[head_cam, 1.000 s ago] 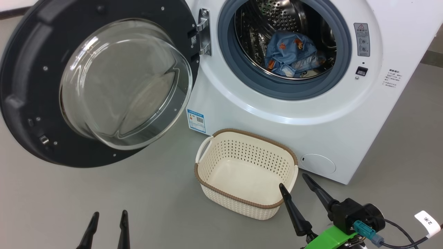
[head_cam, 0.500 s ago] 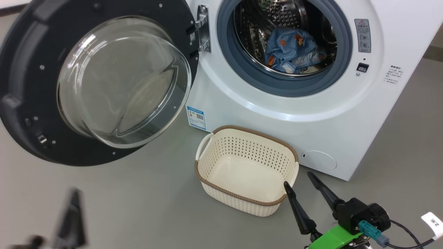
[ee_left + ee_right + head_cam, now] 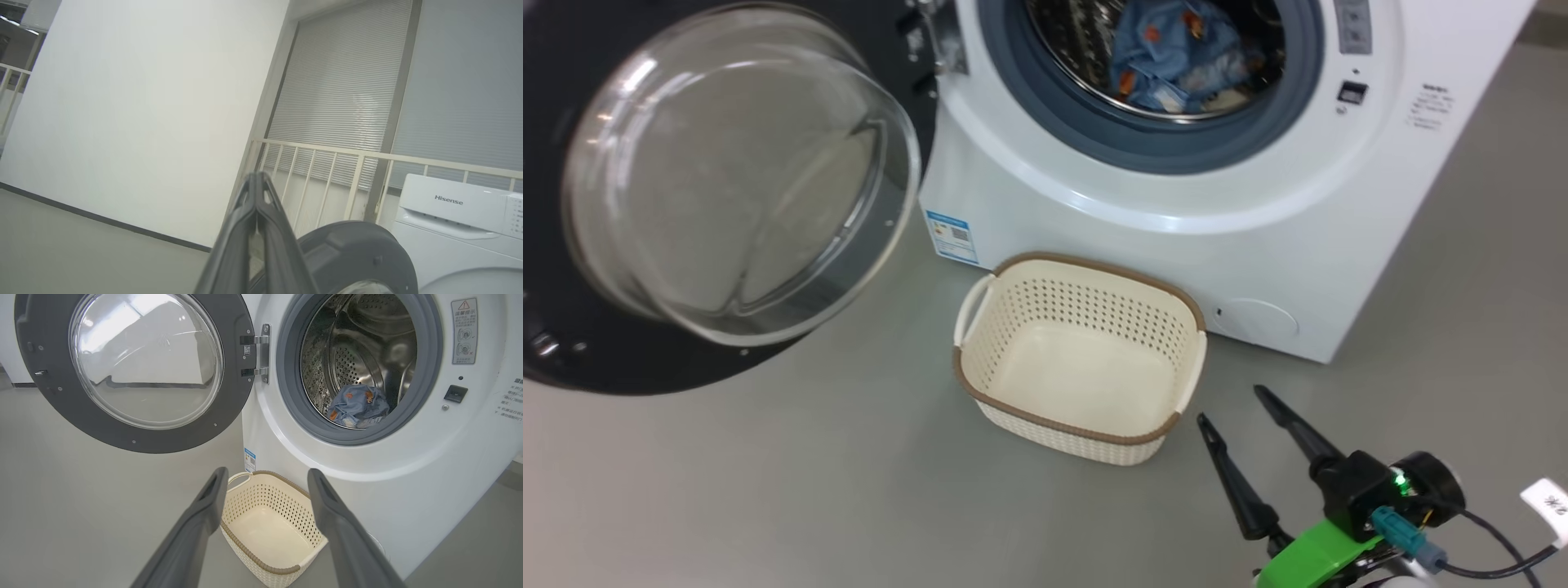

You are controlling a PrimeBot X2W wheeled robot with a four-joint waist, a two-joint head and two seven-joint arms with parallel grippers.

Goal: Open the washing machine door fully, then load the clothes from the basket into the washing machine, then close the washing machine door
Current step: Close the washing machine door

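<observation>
- Floor [image 3: 768, 490]: plain grey and smooth; it carries the washing machine [image 3: 1094, 212] and the basket [image 3: 1078, 437].
- Room, from the left wrist view: a white wall [image 3: 143, 102] with a dark skirting strip [image 3: 102, 220], a cream railing [image 3: 367, 163] and a slatted grey shutter [image 3: 343, 81] behind the machine.
- The left wrist view also gives the machine's top panel with the lettering "Hisense" [image 3: 448, 199].
- The right wrist view gives the door hinge [image 3: 263, 353] and a warning label [image 3: 463, 330] square-on. The head view cuts the top of the drum opening.
- The head view gives the blue label sticker [image 3: 949, 237] and the round lower cap [image 3: 1258, 318].
- Washing machine door [image 3: 727, 180]: swung wide open on the robot's left, glass bowl facing outward.
- Clothes [image 3: 1168, 49]: a light blue heap with orange prints, lying in the drum bottom. The number of pieces cannot be told.
- Basket: on the floor just before the machine, below the drum opening, with its bare cream bottom showing.
- Right pincer [image 3: 1229, 404]: fingers apart with nothing between them, near the basket's right corner and not touching it.
- Left pincer [image 3: 257, 179]: fingers pressed together, pointing up toward the wall and railing, above the door's dark rim.
- Count: one machine, one door, one basket, two pincers of two fingers each.
</observation>
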